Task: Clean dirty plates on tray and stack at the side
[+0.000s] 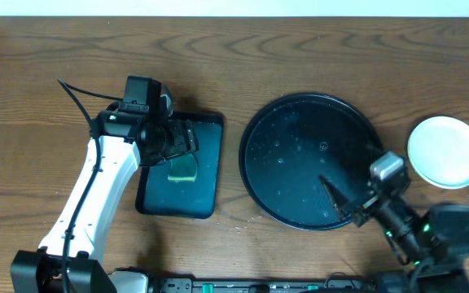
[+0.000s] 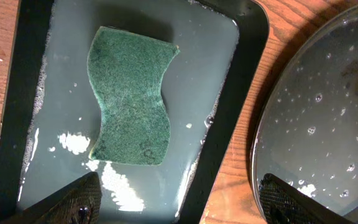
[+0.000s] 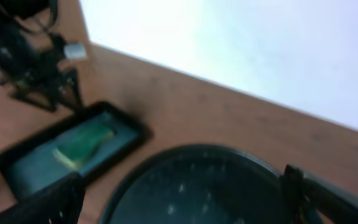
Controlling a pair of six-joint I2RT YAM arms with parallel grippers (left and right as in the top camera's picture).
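Overhead | your left gripper (image 1: 182, 146), jaws wide apart and empty, hangs over the sponge (image 1: 183, 169) in the teal tray (image 1: 207, 134) | your right gripper (image 1: 338, 199), also spread and empty, sits over the near-right rim of the black tray (image 1: 287, 155) | white plate (image 1: 446, 152) rests on the tabletop (image 1: 300, 57) just right of that tray

Overhead view: bright, even, soft light from above. The brown wood-grain table (image 1: 243, 65) carries only faint, soft-edged shadows. The round white plate (image 1: 446, 152) at the right edge is nearly blown out. Tiny glints dot the large round black tray (image 1: 300, 163). Left wrist view: sharp focus, with pale glare spread across the wet floor of the rectangular dark teal tray (image 2: 257, 43). Right wrist view: heavily blurred throughout, and the white wall (image 3: 241, 43) washes out its upper right.
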